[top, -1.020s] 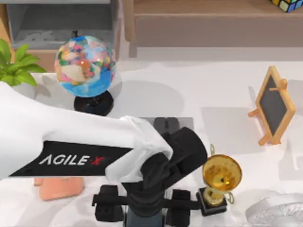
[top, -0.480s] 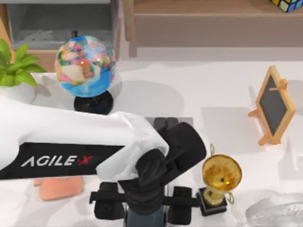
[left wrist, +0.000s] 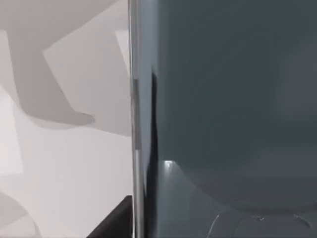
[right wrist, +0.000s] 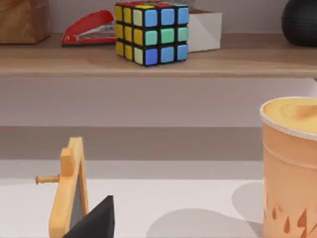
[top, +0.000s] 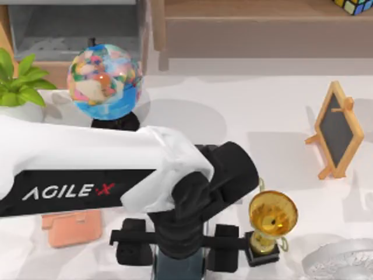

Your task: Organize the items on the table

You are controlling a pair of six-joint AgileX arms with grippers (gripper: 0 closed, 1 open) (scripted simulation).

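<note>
1. Left hand (top: 179, 259) sits at the desk's (top: 245, 116) near edge, seemingly clamped on the smartphone (left wrist: 223, 109).
2. Keep the smartphone level; steer wide of the trophy (top: 273, 219).

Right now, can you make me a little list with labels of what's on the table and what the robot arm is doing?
Working arm: left gripper low at the table's near edge, straddling the smartphone
Phone close-up: glossy blue-grey face
Fingers: cannot tell if closed
Nearby: gold trophy, globe, small chalkboard, plant
Shelf: colourful cube, red stapler
</note>
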